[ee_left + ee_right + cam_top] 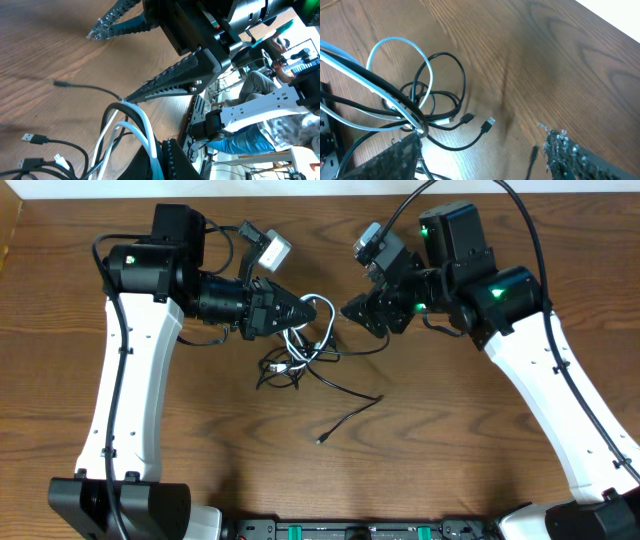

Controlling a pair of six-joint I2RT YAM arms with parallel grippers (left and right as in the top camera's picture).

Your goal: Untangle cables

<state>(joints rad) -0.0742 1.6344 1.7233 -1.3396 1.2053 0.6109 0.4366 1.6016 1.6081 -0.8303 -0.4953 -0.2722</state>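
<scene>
Left fingers [287, 311] are clenched on the white and black loops of the cables [290, 365]. The tangle hangs from them above the bench [450, 440]. Right fingers [360, 311], spread and empty, stand just right of the loops.

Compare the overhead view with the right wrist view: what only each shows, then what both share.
Only overhead: both white arms whole, and the left gripper shut on the cables. Only right wrist: two plug ends close enough to read as USB. Both: the white cable loop, the black loops tangled with it, the wooden table, and the right gripper, jaws open.
</scene>
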